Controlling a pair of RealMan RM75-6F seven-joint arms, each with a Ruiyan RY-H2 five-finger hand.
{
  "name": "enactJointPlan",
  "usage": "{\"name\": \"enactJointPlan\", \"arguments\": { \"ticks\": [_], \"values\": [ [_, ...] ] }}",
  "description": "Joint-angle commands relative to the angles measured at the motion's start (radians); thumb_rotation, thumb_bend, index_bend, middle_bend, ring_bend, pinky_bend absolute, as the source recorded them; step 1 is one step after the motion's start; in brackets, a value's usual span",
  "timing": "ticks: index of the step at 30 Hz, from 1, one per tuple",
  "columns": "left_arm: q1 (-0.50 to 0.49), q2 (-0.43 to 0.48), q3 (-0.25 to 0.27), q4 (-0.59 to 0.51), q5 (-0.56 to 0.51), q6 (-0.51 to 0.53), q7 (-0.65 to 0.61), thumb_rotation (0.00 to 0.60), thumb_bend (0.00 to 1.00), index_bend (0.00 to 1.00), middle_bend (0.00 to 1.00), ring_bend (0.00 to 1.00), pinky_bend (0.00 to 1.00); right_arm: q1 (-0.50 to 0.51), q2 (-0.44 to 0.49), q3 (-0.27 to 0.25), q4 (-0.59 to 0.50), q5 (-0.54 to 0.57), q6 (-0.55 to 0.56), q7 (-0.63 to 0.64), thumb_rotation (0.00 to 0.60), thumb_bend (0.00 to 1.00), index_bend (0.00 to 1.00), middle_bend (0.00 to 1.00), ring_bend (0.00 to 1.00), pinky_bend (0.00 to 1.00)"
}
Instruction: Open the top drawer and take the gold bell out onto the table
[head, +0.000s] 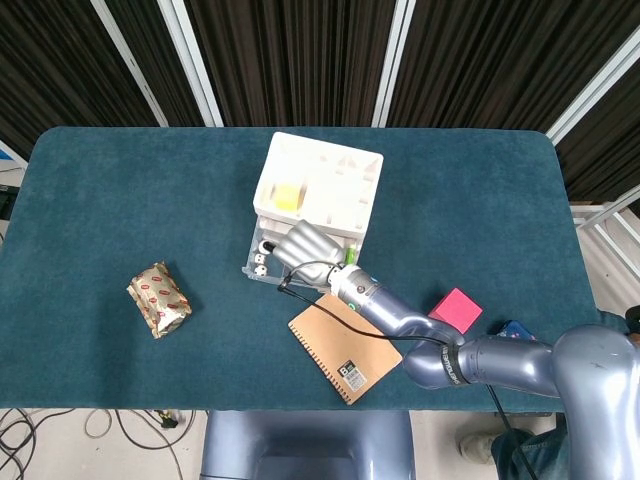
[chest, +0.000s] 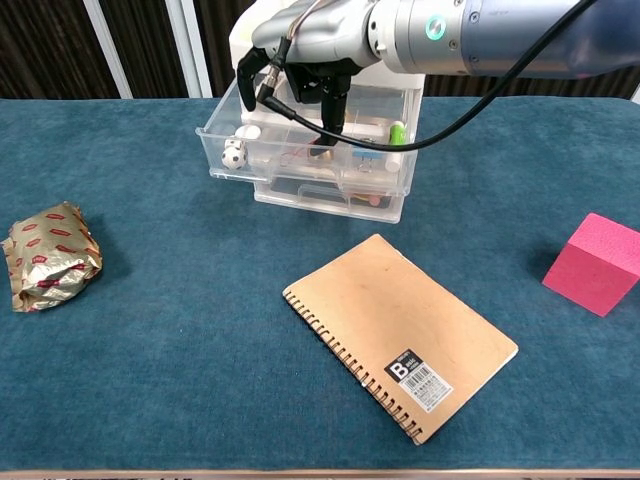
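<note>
The top drawer (chest: 300, 150) is pulled open. The gold bell (chest: 322, 153) sits inside it, in the middle. The right hand (chest: 300, 75) reaches down with fingers on the bell; I cannot tell if it holds it. It should pinch gently, lift straight up, then set it on the counter (chest: 200, 330).

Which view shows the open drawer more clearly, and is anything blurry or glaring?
Chest view: sharp, evenly lit, and the clear drawer shows its contents through the front. Head view: the robot hand covers most of the drawer; no strong glare or blur in either.
</note>
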Motion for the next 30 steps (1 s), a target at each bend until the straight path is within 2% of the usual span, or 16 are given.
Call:
{"name": "enactJointPlan", "arguments": {
  "ticks": [1,13,30],
  "values": [
    [0.000,0.000,0.000,0.000,0.000,-0.001,0.000,0.600,0.20,0.10,0.00,0.00,0.00,-0.002,-0.003,0.004,0.010,-0.018,-0.004,0.005,0.600,0.24,0.31,0.96,1.00,1.00],
    [0.000,0.001,0.000,-0.001,-0.002,-0.002,0.001,0.600,0.20,0.10,0.00,0.00,0.00,0.000,0.005,0.004,0.038,-0.094,-0.039,0.020,0.600,0.24,0.32,0.96,1.00,1.00],
    [0.001,0.001,-0.002,-0.001,-0.009,-0.002,0.005,0.600,0.20,0.10,0.00,0.00,0.00,-0.030,0.019,0.000,0.084,-0.286,-0.037,0.178,0.600,0.24,0.32,0.97,1.00,1.00]
  ]
}}
